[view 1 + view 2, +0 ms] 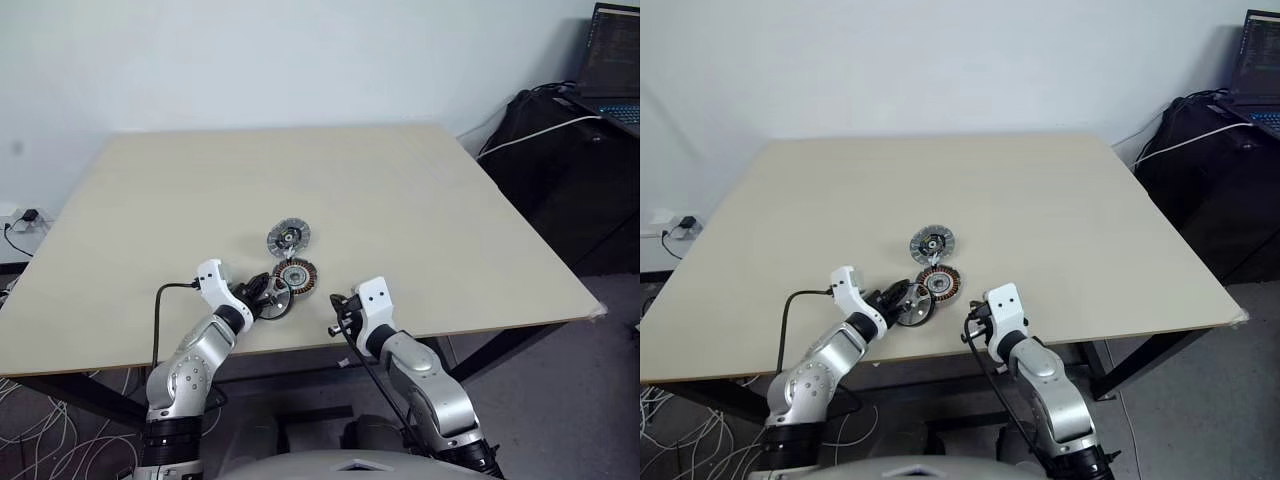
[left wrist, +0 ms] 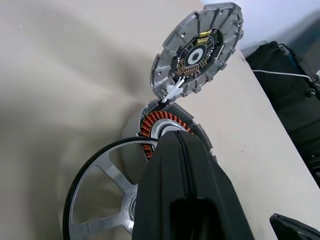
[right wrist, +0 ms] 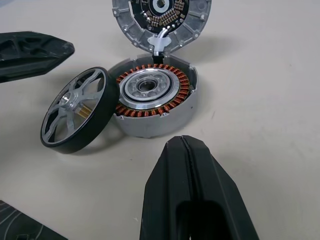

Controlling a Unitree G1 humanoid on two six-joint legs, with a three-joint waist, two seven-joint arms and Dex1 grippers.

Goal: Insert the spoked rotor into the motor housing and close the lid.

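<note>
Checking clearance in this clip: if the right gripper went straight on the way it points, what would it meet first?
Probably the motor housing, right ahead of the shut right gripper; the spoked rotor leans beside it, off that line.

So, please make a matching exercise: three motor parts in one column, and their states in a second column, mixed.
Things:
1. spoked rotor
2. motor housing
3. lid

States:
A. copper windings exposed, open on top
B. tilted, leaning against the housing
C. lying beyond the housing, dark hub facing up

Pairs: 1-B, 2-A, 3-C
</note>
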